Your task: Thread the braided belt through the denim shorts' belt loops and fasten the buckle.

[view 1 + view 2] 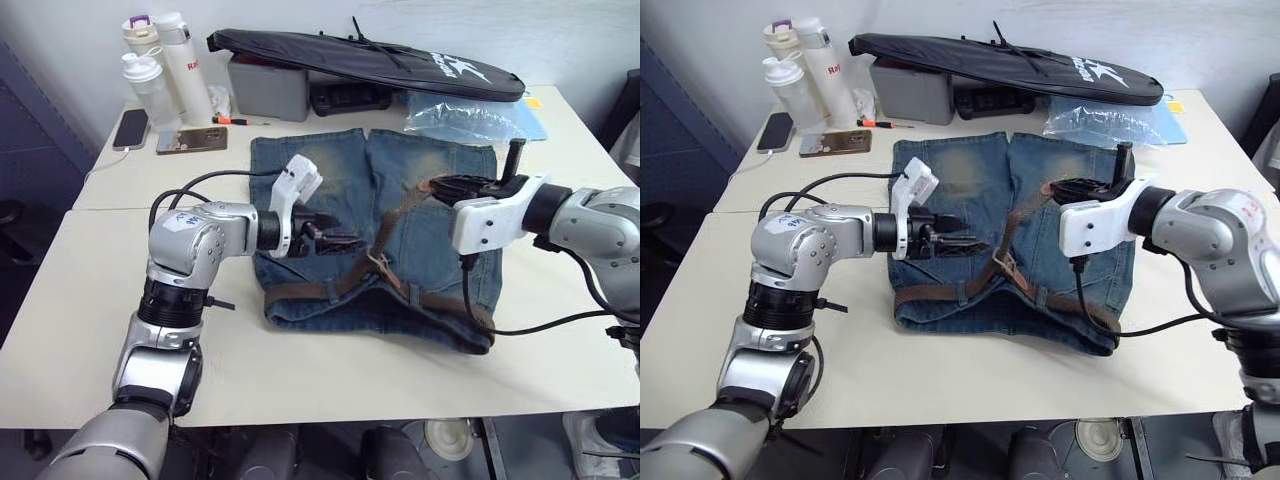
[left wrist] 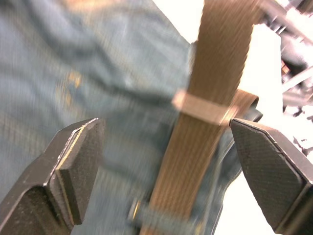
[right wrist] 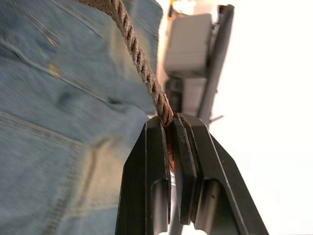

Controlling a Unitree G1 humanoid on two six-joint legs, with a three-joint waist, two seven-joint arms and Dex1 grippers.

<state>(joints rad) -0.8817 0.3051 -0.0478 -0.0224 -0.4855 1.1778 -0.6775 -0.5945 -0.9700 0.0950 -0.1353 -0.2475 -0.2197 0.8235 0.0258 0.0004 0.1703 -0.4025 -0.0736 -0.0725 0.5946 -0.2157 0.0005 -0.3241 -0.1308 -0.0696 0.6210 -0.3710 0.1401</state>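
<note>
On the white table (image 1: 90, 330), the left gripper (image 1: 338, 238) hovers just above the left half of the faded blue denim shorts (image 1: 330, 175), its two black fingers (image 2: 73, 166) spread wide with nothing between them; in the left wrist view the strap runs between the open pads without touching either. The dark-brown braided belt (image 1: 300, 291) lies along the waistband at the near edge of the shorts, and near the middle, by the small silver metal buckle (image 1: 378, 262), one length rises slanting up toward the right. There the right gripper (image 1: 440, 184) has its fingers pinched tight on the belt's end, holding it lifted above the right leg.
</note>
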